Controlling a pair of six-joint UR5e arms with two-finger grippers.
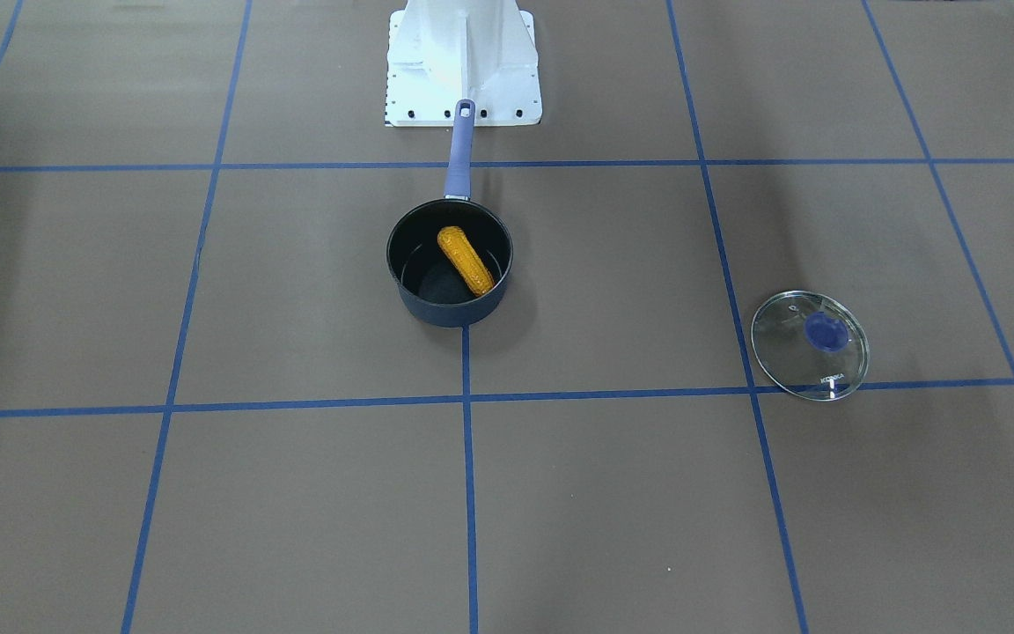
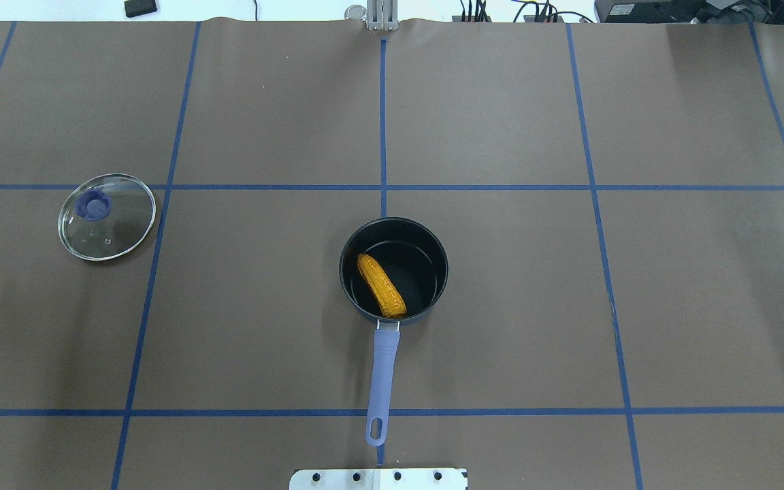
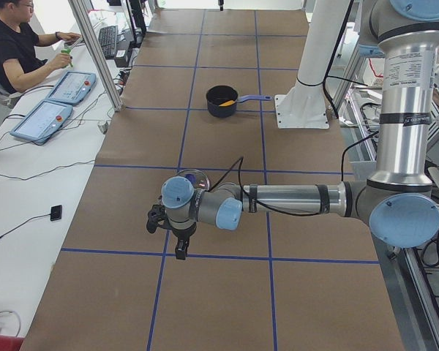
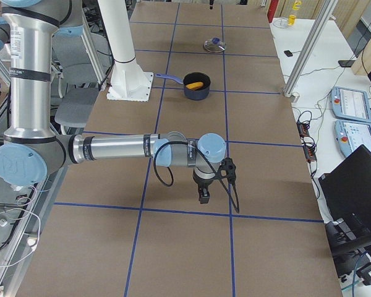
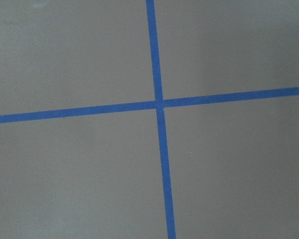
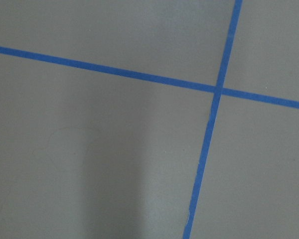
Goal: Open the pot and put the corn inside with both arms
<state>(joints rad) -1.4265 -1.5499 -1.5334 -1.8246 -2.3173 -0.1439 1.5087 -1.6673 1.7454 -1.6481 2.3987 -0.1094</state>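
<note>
Since the corn (image 2: 381, 286) lay inside the pot (image 2: 426, 269), slanting across the black bottom with its thick end toward the handle (image 2: 383, 371), the task looked to be finished, with nothing left to carry. The pot stood open near the middle of the table (image 2: 569, 306), its handle pointing straight back at the white base (image 1: 463, 62).

The glass lid (image 2: 107, 216) rested flat on the table well off to the robot's left, knob (image 2: 94, 205) up. That spot probably suited the left arm (image 3: 285, 199), which would have had the shorter reach for taking it off. It also left the pot's mouth free for the other arm to bring the corn in from the right.

Both arms were stretched low over the table, each toward its own end and well apart from the pot, likely parked out of each other's way.

The left gripper (image 3: 177, 245) hung pointing down over a crossing of blue tape lines (image 5: 157, 104), near the lid but not touching it. The right gripper (image 4: 203, 195) hung the same way at the far end. Each showed clearly only from the side, and neither wrist camera caught its own fingers, so I could not tell how wide either one stood. Nothing could be seen hanging from either.

A person (image 3: 14, 51) sat at a side desk beyond the table.
</note>
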